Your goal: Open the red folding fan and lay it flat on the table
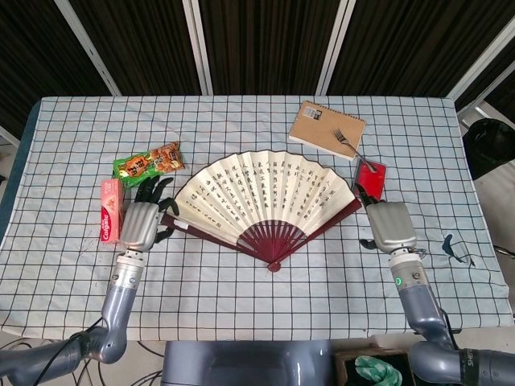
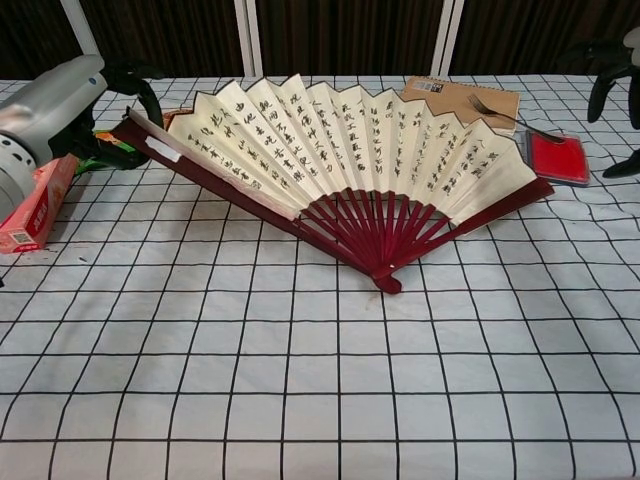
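Observation:
The red folding fan [image 1: 261, 195] lies spread wide on the checked cloth, cream leaf with black writing facing up and its pivot toward me; the chest view shows the fan [image 2: 340, 150] low over the cloth. My left hand [image 1: 142, 219] sits at the end of the fan's left outer rib with fingers spread around it; contact is unclear. In the chest view the left hand [image 2: 55, 105] arches dark fingers over that rib end. My right hand [image 1: 389, 227] is clear of the fan's right rib and holds nothing; only its fingers [image 2: 612, 62] show at the chest view's top right.
A green-orange snack packet [image 1: 146, 163] lies just beyond my left hand, and a pink toothpaste box [image 1: 110, 209] just left of it. A brown notebook [image 1: 326, 127] with a fork [image 1: 348, 143] and a small red box [image 1: 372, 178] sit beyond the right hand.

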Robot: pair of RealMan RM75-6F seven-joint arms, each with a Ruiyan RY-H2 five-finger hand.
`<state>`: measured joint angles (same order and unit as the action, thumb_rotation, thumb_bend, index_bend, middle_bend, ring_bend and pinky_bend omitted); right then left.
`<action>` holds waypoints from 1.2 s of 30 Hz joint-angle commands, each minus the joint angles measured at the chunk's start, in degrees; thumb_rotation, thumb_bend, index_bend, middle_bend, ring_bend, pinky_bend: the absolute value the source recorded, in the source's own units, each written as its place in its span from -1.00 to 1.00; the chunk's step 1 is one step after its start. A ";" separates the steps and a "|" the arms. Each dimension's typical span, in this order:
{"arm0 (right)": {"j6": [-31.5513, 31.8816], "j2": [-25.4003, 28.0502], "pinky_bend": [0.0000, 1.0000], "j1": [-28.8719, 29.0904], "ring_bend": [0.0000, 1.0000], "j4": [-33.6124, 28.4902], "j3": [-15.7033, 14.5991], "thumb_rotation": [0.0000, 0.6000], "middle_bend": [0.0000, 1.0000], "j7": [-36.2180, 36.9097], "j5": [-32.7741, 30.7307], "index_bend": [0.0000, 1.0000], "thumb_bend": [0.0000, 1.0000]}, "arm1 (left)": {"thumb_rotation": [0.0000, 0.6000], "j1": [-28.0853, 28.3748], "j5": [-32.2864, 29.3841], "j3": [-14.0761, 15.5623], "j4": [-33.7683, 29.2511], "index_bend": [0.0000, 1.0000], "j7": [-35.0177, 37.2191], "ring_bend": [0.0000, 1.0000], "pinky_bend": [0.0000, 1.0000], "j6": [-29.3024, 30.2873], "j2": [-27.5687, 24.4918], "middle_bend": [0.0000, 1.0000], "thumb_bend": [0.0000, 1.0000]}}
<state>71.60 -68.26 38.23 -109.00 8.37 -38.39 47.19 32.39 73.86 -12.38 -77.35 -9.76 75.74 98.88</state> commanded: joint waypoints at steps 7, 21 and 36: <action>0.13 0.34 0.15 -1.16 -0.08 -0.72 -0.41 1.00 -0.37 1.48 1.02 -1.00 -0.93 | 1.00 -1.51 -0.95 1.82 -3.37 -0.44 -3.15 -1.00 -1.00 -2.04 -4.24 -1.00 -1.00; 1.95 1.87 0.11 -4.41 -0.09 -2.55 -2.42 1.00 -0.42 3.30 3.99 -1.00 -0.93 | 1.00 -5.99 0.27 4.54 -13.27 -0.63 -3.98 -1.00 -1.00 -1.11 -16.87 -1.00 -1.00; 10.74 7.31 -0.52 -15.68 -0.89 -0.30 -7.35 1.00 -1.00 16.19 17.27 -1.00 -0.93 | 1.00 -16.14 5.67 9.40 -16.30 -0.83 -0.83 -1.00 -1.00 9.69 -29.12 -1.00 -1.00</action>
<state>79.94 -62.35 24.98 -110.22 2.12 -24.95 62.10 18.03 78.65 -3.99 -93.81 -10.78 83.49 71.27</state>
